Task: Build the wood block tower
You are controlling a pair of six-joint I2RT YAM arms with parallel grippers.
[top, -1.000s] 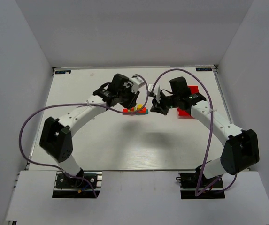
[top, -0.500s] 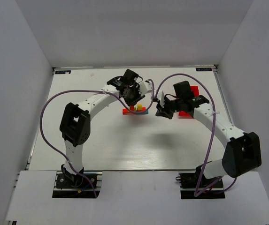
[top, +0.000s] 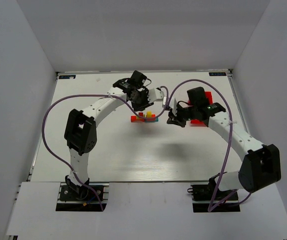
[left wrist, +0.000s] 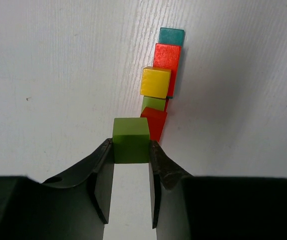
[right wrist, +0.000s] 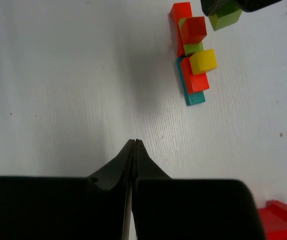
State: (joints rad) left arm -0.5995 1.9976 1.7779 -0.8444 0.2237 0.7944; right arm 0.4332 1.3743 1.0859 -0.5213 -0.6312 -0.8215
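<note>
Toward the middle of the white tabletop point(top: 108, 145), between my two arms, sits the tower point(top: 144, 118), a low stack of small painted wood blocks. From the left wrist camera I read it running away from me. A red cube point(left wrist: 155, 124) is nearest, with a lime-green block point(left wrist: 154, 103) behind it and a yellow cube point(left wrist: 156, 81) perched higher. Beyond those come a long red bar point(left wrist: 167, 56) and the end of a teal-blue bar point(left wrist: 172, 36) at the far end.

The left pincer point(left wrist: 131, 150) is clamped on a loose lime-green wooden cube point(left wrist: 131, 137), one finger on each side face. It holds the cube at the near end of the stack, by the red cube, and I cannot tell whether the two touch. The right wrist camera shows that same cube at its upper edge, slightly off to the side of the stack.

The right pincer point(right wrist: 134, 146) has its fingers pressed together with nothing between them. It hangs over bare tabletop, near the tower but apart from it. A larger red plastic tray point(top: 207, 96) lies under the right arm, partly hidden by it.
</note>
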